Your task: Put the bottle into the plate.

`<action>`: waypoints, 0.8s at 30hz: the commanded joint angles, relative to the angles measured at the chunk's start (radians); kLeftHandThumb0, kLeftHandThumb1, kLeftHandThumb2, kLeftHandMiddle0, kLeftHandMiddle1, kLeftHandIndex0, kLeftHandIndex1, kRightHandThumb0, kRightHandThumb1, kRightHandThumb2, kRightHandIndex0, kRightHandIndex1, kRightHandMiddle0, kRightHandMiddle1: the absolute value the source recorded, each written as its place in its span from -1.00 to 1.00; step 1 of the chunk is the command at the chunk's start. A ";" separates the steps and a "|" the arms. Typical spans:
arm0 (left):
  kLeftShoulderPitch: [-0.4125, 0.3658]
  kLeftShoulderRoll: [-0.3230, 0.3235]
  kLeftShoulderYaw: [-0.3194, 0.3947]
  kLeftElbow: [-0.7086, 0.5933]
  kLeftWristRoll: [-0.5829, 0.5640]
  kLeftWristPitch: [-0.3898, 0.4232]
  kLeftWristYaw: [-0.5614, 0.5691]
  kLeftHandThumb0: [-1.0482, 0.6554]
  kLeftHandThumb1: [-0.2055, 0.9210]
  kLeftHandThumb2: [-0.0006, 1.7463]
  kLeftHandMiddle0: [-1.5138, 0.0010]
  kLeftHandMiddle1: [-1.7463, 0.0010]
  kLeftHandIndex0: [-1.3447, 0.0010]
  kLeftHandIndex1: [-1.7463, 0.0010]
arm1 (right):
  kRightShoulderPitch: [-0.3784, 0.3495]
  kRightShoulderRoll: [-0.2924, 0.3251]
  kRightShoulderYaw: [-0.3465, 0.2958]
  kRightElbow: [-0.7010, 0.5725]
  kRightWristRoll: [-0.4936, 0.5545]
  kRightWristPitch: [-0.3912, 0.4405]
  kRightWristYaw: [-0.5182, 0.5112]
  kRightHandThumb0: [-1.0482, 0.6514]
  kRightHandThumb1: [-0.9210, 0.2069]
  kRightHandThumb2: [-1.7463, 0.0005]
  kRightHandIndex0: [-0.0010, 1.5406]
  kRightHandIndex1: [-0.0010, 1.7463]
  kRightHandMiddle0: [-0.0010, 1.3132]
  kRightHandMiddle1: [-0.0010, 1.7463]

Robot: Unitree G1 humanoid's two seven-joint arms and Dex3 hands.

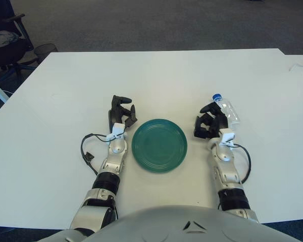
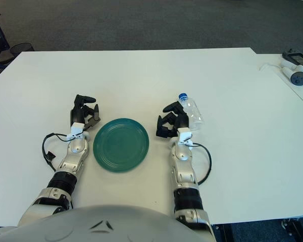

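A: Two hands show on the white bench (image 1: pixel 156 75), with the green plate (image 1: pixel 159 145) between them and nearest the robot's body. How does the left hand (image 1: pixel 120 114) look?

B: Its fingers are curled and it holds nothing, just beside the plate's left rim.

A: And the right hand (image 1: pixel 210 124)?

B: It sits right of the plate, fingers curled, not wrapped around anything, pressed close against the bottle (image 1: pixel 227 111).

A: Where does that bottle lie?

B: On its side on the bench, blue cap pointing away, outside the plate, just past the right hand.
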 commanded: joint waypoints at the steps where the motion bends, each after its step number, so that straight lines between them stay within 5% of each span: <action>1: 0.032 -0.015 -0.016 0.057 0.011 0.044 -0.003 -0.23 0.48 0.05 -0.31 -1.00 0.43 -1.00 | 0.018 -0.014 -0.007 -0.102 0.031 0.004 0.030 0.23 0.53 -0.81 0.10 0.87 -0.13 1.00; 14: 0.006 -0.014 -0.034 0.098 0.043 0.042 0.044 -0.24 0.45 0.07 -0.32 -1.00 0.42 -1.00 | -0.084 -0.044 -0.037 -0.054 0.094 -0.014 0.095 0.23 0.43 -0.76 0.02 0.95 -0.20 1.00; 24: -0.001 -0.014 -0.036 0.115 0.022 0.042 0.010 -0.24 0.46 0.06 -0.29 -1.00 0.42 -1.00 | -0.132 -0.066 -0.073 -0.031 0.093 -0.108 0.112 0.23 0.39 -0.75 -0.01 0.97 -0.22 1.00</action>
